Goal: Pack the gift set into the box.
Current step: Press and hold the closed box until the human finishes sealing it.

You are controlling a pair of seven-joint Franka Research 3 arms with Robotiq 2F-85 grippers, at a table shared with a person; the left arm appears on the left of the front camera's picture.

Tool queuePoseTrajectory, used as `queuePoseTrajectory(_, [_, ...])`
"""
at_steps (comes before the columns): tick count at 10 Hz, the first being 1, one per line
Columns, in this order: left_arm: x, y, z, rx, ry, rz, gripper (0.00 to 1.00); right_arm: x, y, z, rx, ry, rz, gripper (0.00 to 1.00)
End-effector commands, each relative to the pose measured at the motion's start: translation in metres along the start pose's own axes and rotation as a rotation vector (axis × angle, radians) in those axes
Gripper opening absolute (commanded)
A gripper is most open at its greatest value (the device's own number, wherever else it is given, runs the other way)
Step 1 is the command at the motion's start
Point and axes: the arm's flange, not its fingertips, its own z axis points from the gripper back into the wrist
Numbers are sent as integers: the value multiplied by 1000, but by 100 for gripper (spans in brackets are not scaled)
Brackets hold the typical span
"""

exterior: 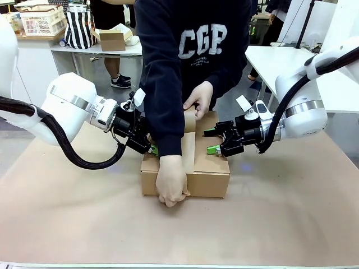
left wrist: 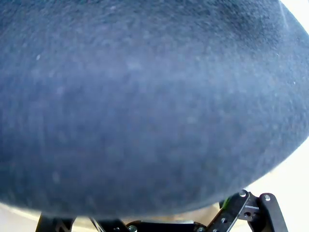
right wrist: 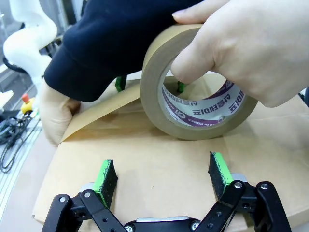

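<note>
at centre frame one box (exterior: 208, 171) sits between two grippers, the right gripper (exterior: 216, 140) spread wide, left gripper (exterior: 147, 147) state unclear, while two hands (exterior: 170, 182) stretch one tape roll (right wrist: 198, 101) across it.

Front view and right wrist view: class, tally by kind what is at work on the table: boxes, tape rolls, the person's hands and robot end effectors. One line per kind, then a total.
box: 1
roll of brown tape: 1
person's hands (one, other): 2
end effectors (left end effector, right end effector): 2
Total: 6
</note>
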Motion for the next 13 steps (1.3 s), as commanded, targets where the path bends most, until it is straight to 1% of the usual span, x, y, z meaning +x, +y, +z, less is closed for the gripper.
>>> queuePoseTrajectory(1, [-4,-1,-2,-4,4,-5,100,-2,1,0,0,3,5,100])
queuePoseTrajectory(13, [-4,-1,-2,-4,4,-5,100,-2,1,0,0,3,5,100])
